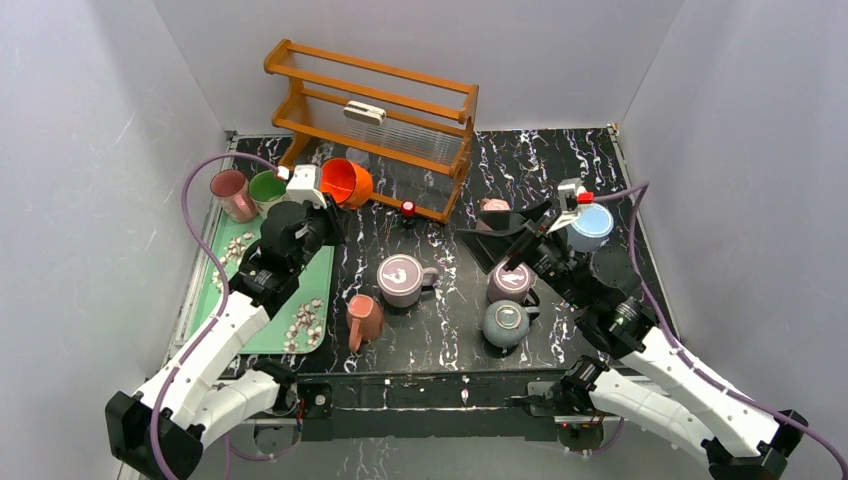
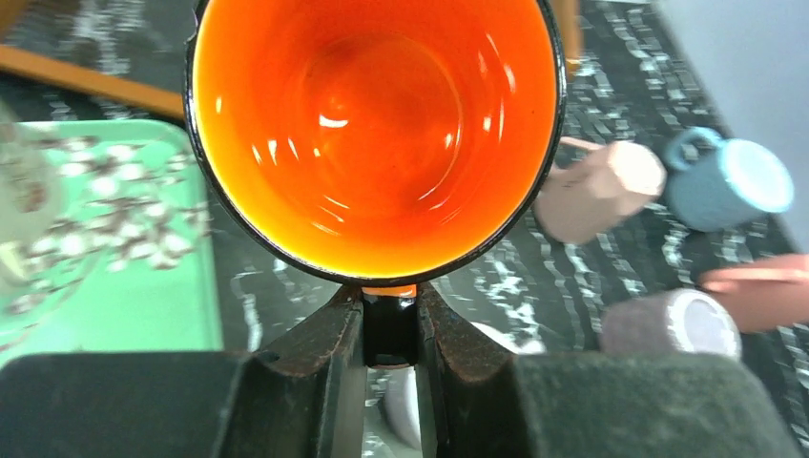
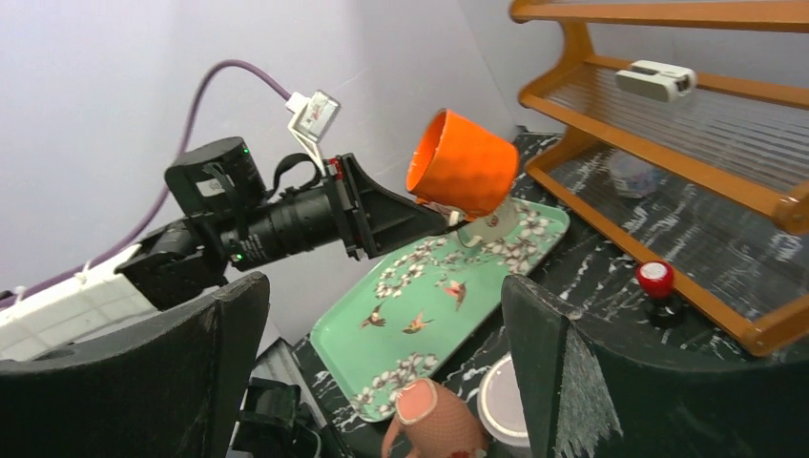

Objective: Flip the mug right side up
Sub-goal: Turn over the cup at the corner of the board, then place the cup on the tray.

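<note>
My left gripper is shut on the dark handle of an orange mug, whose glossy inside fills the left wrist view. From above, the orange mug hangs in the air near the front of the wooden rack, lying on its side with its mouth toward my left arm. In the right wrist view the orange mug is tilted above the far end of the green tray. My right gripper stands open over the right part of the table, nothing between its fingers.
A wooden rack stands at the back. The green tray holds a pink mug and a green mug. Several mugs stand upside down mid-table: mauve, salmon, grey-blue. A red-topped knob sits by the rack.
</note>
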Available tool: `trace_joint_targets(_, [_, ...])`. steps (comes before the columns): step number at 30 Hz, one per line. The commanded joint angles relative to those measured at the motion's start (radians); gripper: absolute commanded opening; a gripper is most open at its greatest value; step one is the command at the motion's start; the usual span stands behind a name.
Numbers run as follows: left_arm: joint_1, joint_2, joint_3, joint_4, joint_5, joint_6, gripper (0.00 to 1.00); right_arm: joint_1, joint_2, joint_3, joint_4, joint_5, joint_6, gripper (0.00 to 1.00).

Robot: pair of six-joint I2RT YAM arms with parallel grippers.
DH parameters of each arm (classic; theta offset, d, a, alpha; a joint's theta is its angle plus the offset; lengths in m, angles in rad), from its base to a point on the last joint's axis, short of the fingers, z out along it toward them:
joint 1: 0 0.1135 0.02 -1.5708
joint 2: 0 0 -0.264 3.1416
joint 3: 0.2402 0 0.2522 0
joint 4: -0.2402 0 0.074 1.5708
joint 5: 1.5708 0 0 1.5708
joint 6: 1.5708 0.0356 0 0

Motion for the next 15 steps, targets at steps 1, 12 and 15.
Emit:
trace_joint_targets(1, [0.006, 0.000, 0.089, -0.069, -0.234, 0.152, 0.00, 0.005, -0.047, 0.004, -0.054, 0.079, -0.049, 0.99])
trace_joint_targets(12, [0.026, 0.176, 0.126, -0.146, -0.342, 0.296, 0.00, 0.004, -0.090, -0.004, -0.161, 0.100, -0.082, 0.99])
trace_joint_targets(15, [0.050, 0.233, 0.141, -0.156, -0.323, 0.297, 0.00, 0.004, -0.106, -0.008, -0.170, 0.105, -0.089, 0.99])
